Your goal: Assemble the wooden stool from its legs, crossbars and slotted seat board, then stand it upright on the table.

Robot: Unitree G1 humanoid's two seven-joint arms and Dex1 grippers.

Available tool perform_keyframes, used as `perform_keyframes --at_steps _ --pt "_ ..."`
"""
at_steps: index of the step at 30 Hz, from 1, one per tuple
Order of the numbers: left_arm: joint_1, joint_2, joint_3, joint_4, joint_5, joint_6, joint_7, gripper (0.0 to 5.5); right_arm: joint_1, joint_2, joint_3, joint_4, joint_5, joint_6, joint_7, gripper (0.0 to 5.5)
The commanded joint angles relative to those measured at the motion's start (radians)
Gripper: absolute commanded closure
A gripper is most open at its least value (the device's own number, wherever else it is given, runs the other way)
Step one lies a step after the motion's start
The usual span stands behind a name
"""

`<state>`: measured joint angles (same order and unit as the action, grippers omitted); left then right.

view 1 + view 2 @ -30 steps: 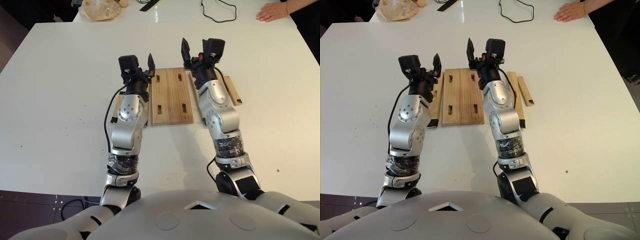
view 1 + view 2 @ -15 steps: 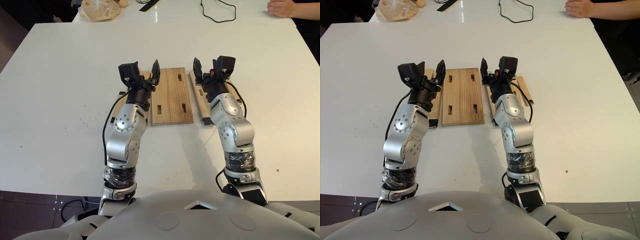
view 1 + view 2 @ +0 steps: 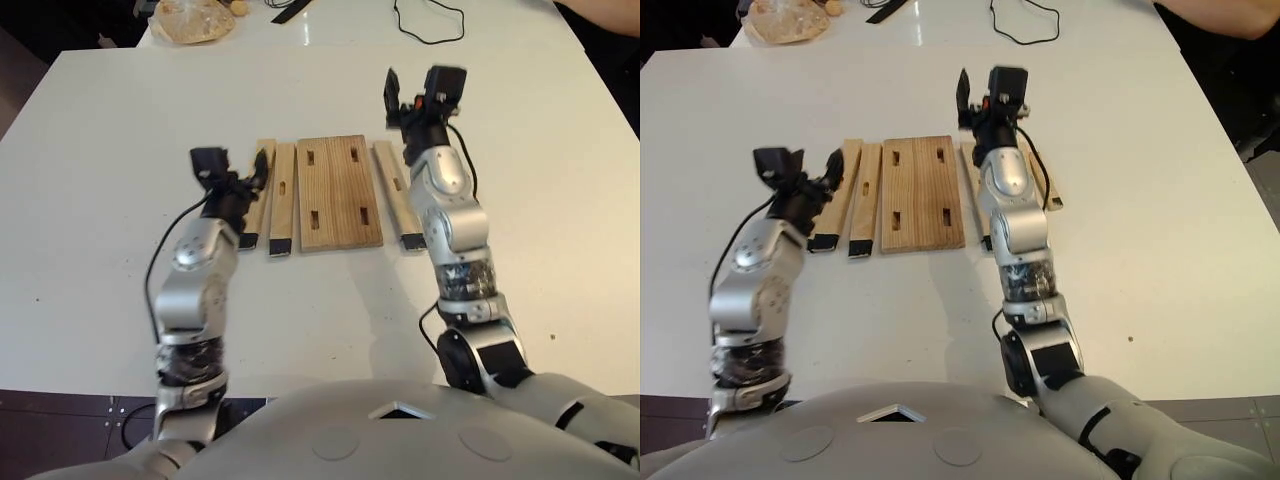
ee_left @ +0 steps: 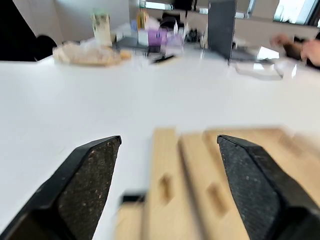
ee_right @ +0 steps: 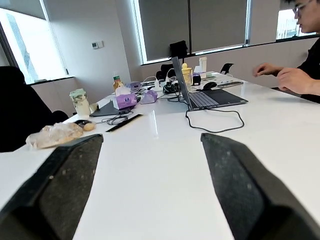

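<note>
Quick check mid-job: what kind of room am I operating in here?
Probably an office or meeting room: long white tables, an open laptop with a black cable beside it, and large shaded windows along the far wall.

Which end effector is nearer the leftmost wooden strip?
Left. The left end effector hovers by the leftmost wooden strip; the right end effector is beyond the seat board's far right corner.
</note>
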<state>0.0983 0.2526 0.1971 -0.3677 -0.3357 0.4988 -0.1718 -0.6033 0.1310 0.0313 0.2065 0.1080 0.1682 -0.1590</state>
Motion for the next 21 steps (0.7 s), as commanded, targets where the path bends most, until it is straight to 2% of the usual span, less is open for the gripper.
perform_keyframes --at_steps 1,12,17,21 --pt "0.061 0.073 0.077 -0.005 -0.083 0.029 -0.116 1.92 -0.073 0.066 -0.012 0.127 -0.008 -0.084 -0.033 1.87" --pt "0.089 0.138 -0.002 0.077 0.000 0.012 -0.183 1.92 -0.045 0.087 0.050 0.163 -0.033 -0.123 -0.057 1.87" --pt "0.072 0.131 0.025 0.117 0.001 -0.009 -0.181 1.92 -0.034 0.088 0.061 0.145 -0.022 -0.115 -0.055 1.87" --pt "0.083 0.136 0.002 0.140 0.029 -0.032 -0.186 1.92 -0.026 0.086 0.067 0.128 -0.016 -0.103 -0.051 1.87"
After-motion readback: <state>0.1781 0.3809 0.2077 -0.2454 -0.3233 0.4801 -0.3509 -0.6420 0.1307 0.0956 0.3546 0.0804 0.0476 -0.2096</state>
